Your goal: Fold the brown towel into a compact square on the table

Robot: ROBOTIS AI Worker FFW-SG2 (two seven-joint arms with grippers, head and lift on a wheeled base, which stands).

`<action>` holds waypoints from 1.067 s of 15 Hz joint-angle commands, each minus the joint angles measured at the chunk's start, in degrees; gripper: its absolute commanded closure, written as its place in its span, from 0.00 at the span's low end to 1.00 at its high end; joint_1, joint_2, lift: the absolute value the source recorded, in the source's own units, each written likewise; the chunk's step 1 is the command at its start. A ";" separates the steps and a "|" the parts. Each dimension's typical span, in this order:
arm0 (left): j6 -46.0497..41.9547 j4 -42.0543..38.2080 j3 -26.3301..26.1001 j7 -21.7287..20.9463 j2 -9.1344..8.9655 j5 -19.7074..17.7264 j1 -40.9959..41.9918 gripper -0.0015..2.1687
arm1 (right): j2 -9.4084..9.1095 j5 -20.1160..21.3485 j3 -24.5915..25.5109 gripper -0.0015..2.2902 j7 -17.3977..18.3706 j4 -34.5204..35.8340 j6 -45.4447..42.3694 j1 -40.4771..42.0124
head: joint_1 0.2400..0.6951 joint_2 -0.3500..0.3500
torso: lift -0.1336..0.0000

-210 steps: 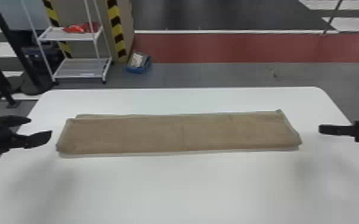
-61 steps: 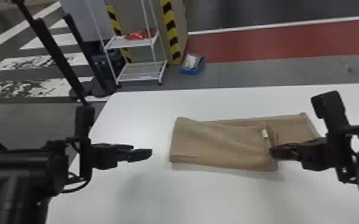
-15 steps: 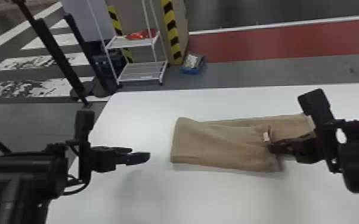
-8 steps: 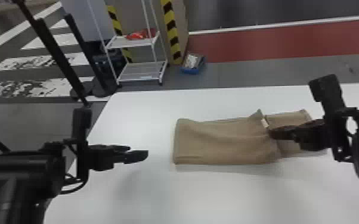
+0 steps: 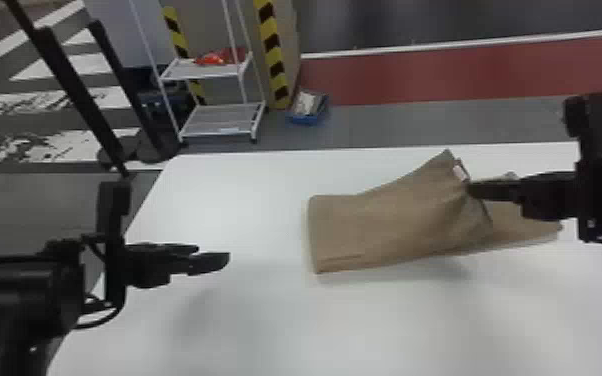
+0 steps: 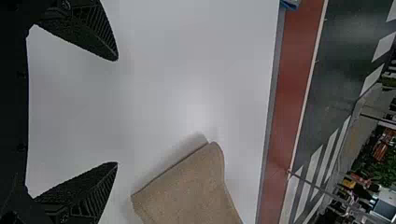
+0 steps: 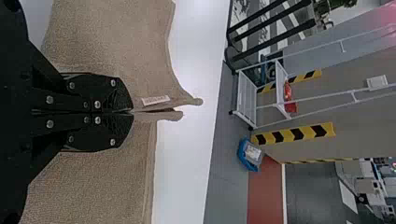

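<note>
Presently, on the desk (image 5: 265, 330), one raised edge of the brown towel (image 5: 390, 225) is pinched by the right tool (image 7: 132, 112) (the left tool (image 6: 117, 111) is spread); its layers could be skewed by one-sided pulling.

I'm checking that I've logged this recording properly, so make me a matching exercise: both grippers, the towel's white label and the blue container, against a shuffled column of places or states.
1. Left gripper
2. Right gripper
3. White label
4. Blue container

A. On the grey floor beyond the table
B. Shut on the brown towel
C. Attached at the towel's edge
D. Open above the table, holding nothing

Pairs: 1-D, 2-B, 3-C, 4-A
</note>
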State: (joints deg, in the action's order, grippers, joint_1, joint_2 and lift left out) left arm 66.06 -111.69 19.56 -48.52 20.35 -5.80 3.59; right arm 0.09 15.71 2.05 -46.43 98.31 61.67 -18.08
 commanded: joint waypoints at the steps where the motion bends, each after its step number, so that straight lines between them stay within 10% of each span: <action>1: 0.00 0.07 -0.22 0.00 -0.22 0.00 -0.08 0.04 | -0.14 0.73 0.59 0.53 0.03 -4.80 -2.82 -1.08 | 1.00 0.79 | 0.08; 16: -0.70 0.34 0.75 -0.09 -0.14 -0.18 1.06 0.04 | -0.14 -2.53 14.47 0.53 0.99 -4.97 3.51 -4.85 | 1.00 0.67 | 0.08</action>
State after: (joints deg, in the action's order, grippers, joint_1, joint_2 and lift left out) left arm 65.36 -111.32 20.31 -48.61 20.22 -5.98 4.64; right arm 0.09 13.48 15.09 -45.57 93.53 65.19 -23.46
